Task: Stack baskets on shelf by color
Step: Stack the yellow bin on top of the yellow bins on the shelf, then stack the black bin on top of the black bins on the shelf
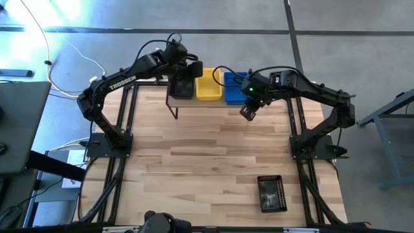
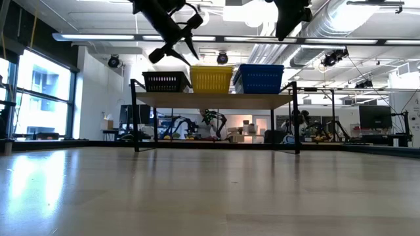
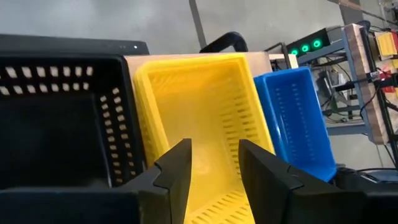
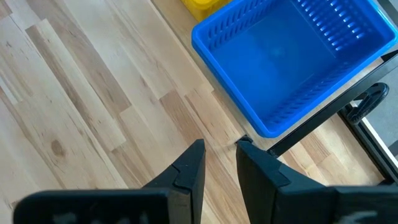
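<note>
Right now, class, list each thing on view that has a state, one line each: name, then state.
one black basket: on the shelf, at one end
yellow baskets: stacked on the shelf, middle
blue baskets: stacked on the shelf, other end
lone black basket: flat on the table, off the shelf
left claw: open, empty, above the shelf
right claw: slightly open, empty, beside the blue baskets
shelf: standing upright

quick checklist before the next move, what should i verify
1. Black basket, yellow stack and blue stack sit side by side on the shelf: ok
2. Left pincer empty, fingers apart: ok
3. Right pincer holds nothing: ok
4. One black basket left on the table: not ok
5. Baskets per stack: cannot tell
</note>
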Action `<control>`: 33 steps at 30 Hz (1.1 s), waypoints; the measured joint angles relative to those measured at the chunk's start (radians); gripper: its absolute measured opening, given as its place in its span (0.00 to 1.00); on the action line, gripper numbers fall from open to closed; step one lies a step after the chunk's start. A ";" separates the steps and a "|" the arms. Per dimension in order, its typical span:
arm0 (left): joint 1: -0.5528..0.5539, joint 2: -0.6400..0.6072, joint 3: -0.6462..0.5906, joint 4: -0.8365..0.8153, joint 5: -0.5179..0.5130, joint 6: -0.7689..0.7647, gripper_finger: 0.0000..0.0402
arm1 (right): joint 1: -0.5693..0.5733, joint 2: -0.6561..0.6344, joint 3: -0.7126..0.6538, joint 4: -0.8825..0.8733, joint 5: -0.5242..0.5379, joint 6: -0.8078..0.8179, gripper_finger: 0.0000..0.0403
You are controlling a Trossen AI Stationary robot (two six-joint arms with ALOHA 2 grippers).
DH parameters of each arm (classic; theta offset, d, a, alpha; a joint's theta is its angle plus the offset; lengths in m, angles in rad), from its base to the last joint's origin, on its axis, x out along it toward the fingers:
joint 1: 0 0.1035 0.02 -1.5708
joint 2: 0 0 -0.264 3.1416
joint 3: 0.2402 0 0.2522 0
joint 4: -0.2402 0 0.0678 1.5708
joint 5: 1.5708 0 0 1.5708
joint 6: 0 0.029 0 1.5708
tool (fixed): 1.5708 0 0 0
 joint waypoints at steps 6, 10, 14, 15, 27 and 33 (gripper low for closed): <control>-0.001 0.000 0.000 -0.003 0.001 0.051 0.27 | 0.000 0.000 0.000 0.000 -0.001 0.000 0.19; -0.013 0.000 0.000 -0.002 0.000 0.097 0.25 | 0.000 0.000 0.000 0.000 -0.010 0.001 0.19; -0.024 -0.016 0.000 -0.003 0.024 0.158 0.23 | 0.000 0.000 0.000 -0.019 -0.077 0.001 0.19; -0.030 -0.024 0.000 -0.002 0.024 0.173 0.23 | 0.001 0.000 0.000 -0.026 -0.093 0.001 0.19; -0.144 -0.160 0.000 -0.109 0.024 0.435 0.22 | 0.119 0.000 0.000 -0.112 -0.140 0.150 0.19; -0.237 -0.232 0.000 -0.213 0.014 0.553 0.22 | 0.232 0.000 0.000 -0.132 -0.149 0.271 0.19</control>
